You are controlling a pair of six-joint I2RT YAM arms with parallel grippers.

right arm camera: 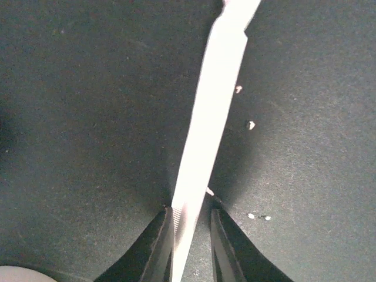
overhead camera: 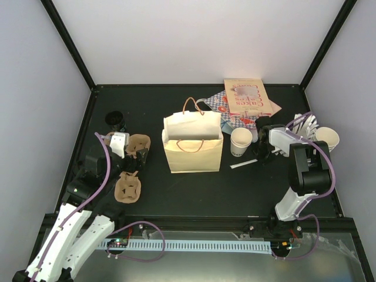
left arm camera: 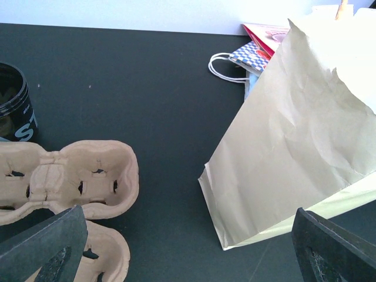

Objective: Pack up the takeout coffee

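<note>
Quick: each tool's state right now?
Left tool: open, empty.
Right tool: nearly shut around a white paper strip; grip cannot be told.

Creased matt paper bag [overhead camera: 193,155]

My left arm [overhead camera: 70,226], at seven o'clock in the top view, and right arm [overhead camera: 292,205], at four, are white shells on black joints, each looped by a lilac cable [overhead camera: 107,157]. My left fingers [left arm camera: 44,249] are matte black wedges; my right fingers [right arm camera: 155,247] are black, slim and glossy-edged.
</note>
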